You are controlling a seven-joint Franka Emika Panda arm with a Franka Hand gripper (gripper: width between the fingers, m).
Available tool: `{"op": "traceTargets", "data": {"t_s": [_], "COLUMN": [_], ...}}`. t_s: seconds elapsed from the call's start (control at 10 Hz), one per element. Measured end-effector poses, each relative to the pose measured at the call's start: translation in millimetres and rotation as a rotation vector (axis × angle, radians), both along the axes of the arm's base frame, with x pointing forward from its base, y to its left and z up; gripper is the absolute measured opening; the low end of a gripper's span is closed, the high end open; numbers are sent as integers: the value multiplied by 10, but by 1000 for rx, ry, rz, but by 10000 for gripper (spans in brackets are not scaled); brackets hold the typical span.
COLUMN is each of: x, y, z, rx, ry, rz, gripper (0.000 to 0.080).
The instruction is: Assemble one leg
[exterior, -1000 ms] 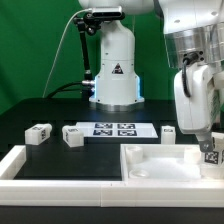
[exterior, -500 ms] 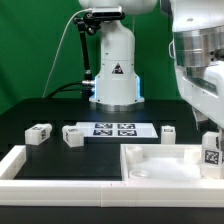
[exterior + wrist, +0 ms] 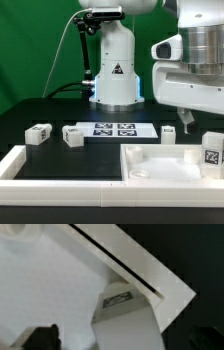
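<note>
One leg, a small white peg with a square tag on its face, stands upright at the corner of the large white recessed panel on the exterior view's right. My gripper hangs above and a little left of it, open and empty. In the wrist view the same leg lies below, in the panel's corner, between my two dark fingertips, which stand wide apart around my gripper. Three more legs lie on the black table: two at the left and one at the right.
The marker board lies flat at the table's middle back. The robot's white base stands behind it. A white L-shaped rail runs along the front left. A green backdrop closes the back.
My gripper has let go of the leg. The leg stays standing at the panel's corner. The other legs have not moved.
</note>
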State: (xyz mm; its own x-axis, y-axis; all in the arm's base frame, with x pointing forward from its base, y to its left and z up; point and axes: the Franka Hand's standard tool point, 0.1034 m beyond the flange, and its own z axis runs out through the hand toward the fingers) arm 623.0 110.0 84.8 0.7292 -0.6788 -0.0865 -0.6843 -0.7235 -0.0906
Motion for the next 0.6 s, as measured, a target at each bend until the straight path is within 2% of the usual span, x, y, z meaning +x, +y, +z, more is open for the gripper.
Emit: {"op": "traceTargets", "data": {"t_s": [0.2, 0.4, 0.5, 0.6], "x": [-15, -23, -23, -23], "y": [-62, -68, -69, -69], "z": [-52, -66, -67, -67], "rx": [-15, -14, -14, -14], "ry": [-59, -61, -61, -61], "rz": [205, 235, 235, 235], "gripper": [649, 649, 534, 534]}}
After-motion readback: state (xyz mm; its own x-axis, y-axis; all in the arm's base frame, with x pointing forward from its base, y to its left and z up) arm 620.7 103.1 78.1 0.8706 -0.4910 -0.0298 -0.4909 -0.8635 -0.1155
